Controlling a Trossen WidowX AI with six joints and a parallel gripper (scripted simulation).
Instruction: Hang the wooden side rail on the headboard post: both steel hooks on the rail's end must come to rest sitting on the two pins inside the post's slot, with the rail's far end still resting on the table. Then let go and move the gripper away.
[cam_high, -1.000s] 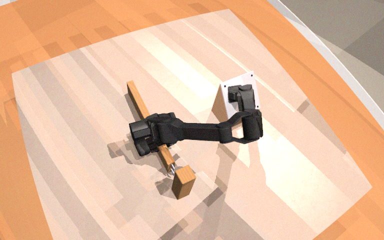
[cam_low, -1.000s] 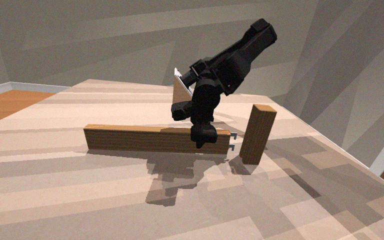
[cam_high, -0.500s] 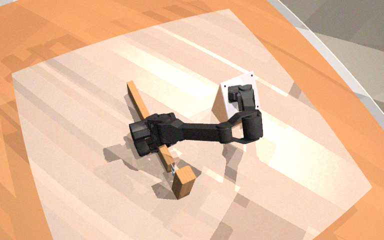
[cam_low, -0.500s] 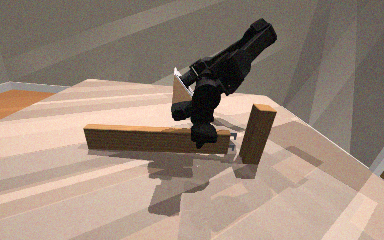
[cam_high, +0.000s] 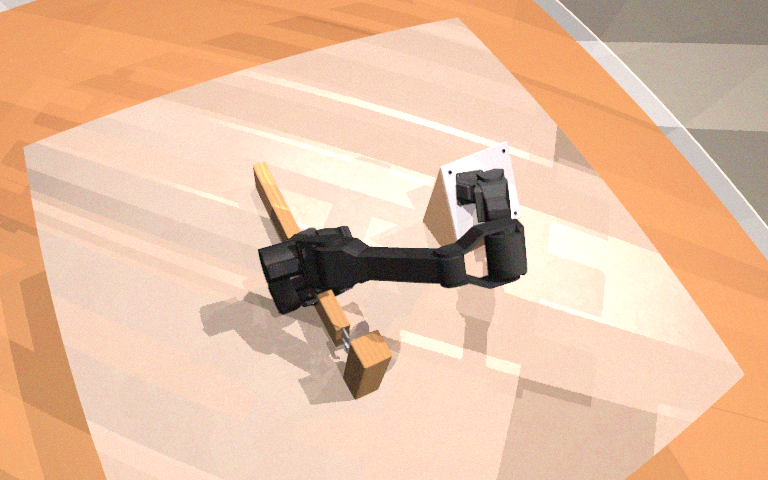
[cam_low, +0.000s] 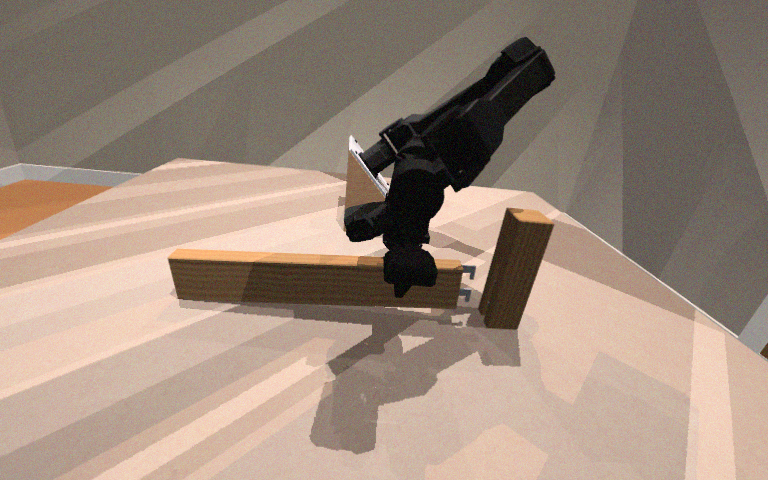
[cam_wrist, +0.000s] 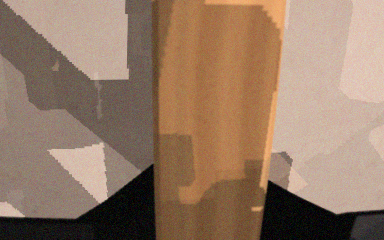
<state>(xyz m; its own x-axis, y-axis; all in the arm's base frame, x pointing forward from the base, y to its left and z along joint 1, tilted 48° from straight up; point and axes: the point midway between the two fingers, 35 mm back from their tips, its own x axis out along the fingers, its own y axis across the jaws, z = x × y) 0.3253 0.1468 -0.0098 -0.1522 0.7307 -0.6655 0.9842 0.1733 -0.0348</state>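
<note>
The wooden side rail (cam_high: 270, 192) (cam_low: 294, 283) (cam_wrist: 217, 100) stands on its narrow edge, close to level, low at the table; whether its hook end is lifted slightly is hard to tell. My gripper (cam_low: 400, 288) (cam_wrist: 195, 171) is shut on the rail near its hook end, one black finger on each side in the wrist view. Two steel hooks (cam_high: 345, 338) (cam_low: 468, 270) stick out of the rail's end, with a small gap to the post in the exterior view. The headboard post (cam_high: 368, 365) (cam_low: 515, 271) stands upright beyond them. Its slot and pins are hidden.
The arm reaches from a white mounting plate (cam_high: 465, 217) (cam_low: 353, 144) on a slanted wooden base (cam_high: 438, 212) (cam_low: 359, 189) behind the rail. The pale table top (cam_high: 226, 430) (cam_low: 169, 396) carries rail, post and base. Patchy shadows cross it.
</note>
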